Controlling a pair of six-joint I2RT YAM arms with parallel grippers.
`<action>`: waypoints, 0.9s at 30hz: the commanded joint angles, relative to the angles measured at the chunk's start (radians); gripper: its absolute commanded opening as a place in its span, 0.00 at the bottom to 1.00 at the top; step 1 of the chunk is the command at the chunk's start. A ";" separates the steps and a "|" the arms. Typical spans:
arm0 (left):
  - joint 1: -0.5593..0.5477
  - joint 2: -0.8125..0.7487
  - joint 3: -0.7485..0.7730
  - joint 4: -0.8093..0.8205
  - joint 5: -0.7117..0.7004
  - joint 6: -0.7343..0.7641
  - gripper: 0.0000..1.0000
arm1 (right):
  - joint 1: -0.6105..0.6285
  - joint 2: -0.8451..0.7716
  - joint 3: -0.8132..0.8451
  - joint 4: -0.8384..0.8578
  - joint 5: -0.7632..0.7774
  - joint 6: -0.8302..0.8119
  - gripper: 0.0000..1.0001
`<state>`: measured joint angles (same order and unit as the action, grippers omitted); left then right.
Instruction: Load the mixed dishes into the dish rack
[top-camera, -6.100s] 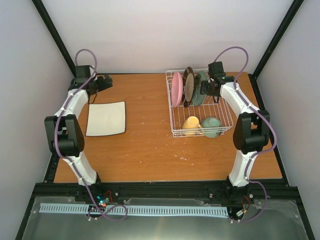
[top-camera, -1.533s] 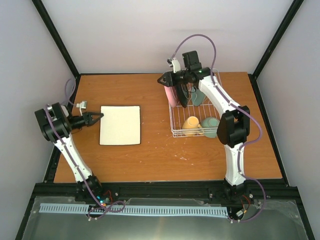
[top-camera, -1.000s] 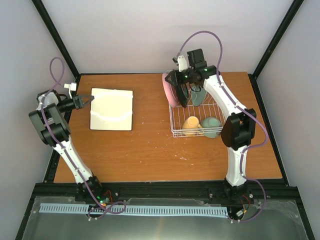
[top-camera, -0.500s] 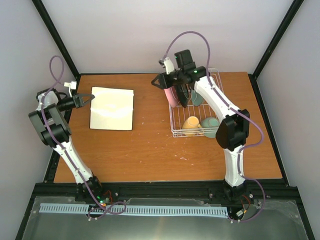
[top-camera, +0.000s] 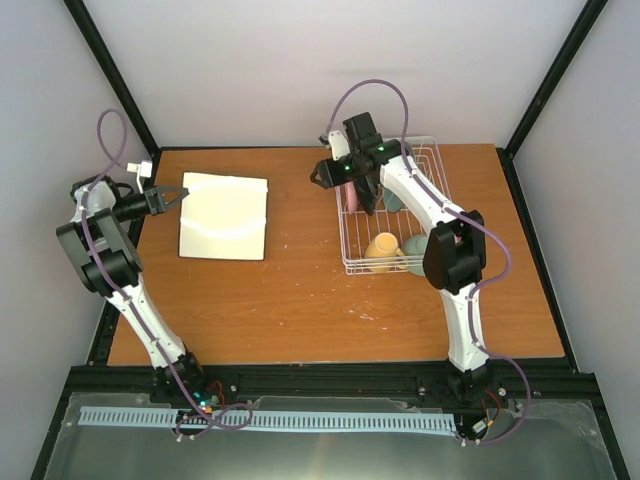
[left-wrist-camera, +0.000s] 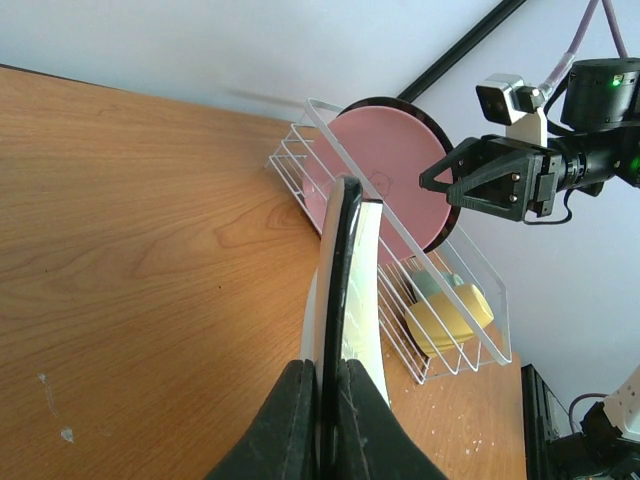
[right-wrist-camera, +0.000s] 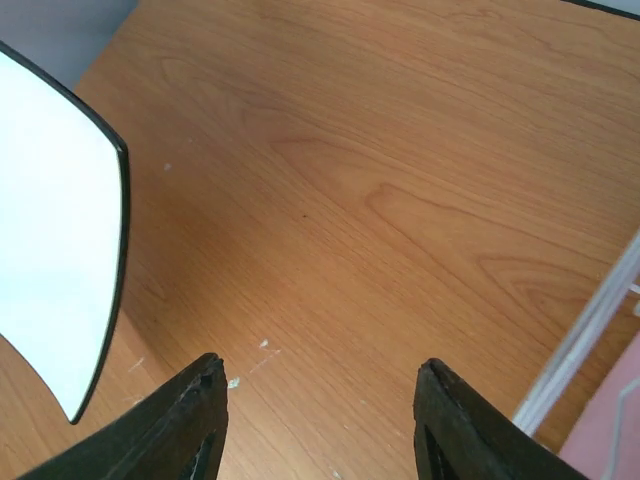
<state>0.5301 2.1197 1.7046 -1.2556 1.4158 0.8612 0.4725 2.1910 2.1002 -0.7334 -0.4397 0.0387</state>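
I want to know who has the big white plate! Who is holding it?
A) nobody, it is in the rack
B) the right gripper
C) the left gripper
C: the left gripper is shut on the edge of the white square plate, while the right gripper is open and empty.

The top camera looks down from high behind the near edge over the whole counter (top-camera: 300, 290). The left wrist camera, close behind the left hand (left-wrist-camera: 322, 378), faces the dish rack (left-wrist-camera: 440, 266) and right hand (left-wrist-camera: 438, 180). The right wrist camera looks down at nearby counter; all views share the white square plate (right-wrist-camera: 50, 230)
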 joint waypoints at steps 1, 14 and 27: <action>0.001 -0.048 0.025 -0.059 0.340 -0.047 0.01 | -0.037 0.009 -0.025 -0.018 0.092 0.007 0.51; 0.001 -0.025 0.053 -0.060 0.328 -0.063 0.01 | -0.139 -0.108 -0.176 0.005 0.108 -0.017 0.56; 0.001 -0.077 0.063 -0.060 0.390 -0.079 0.01 | -0.181 -0.177 -0.138 0.083 -0.206 0.027 0.62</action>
<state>0.5301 2.1197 1.7329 -1.2564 1.4166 0.8238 0.3073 2.0369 1.9285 -0.6960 -0.5488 0.0418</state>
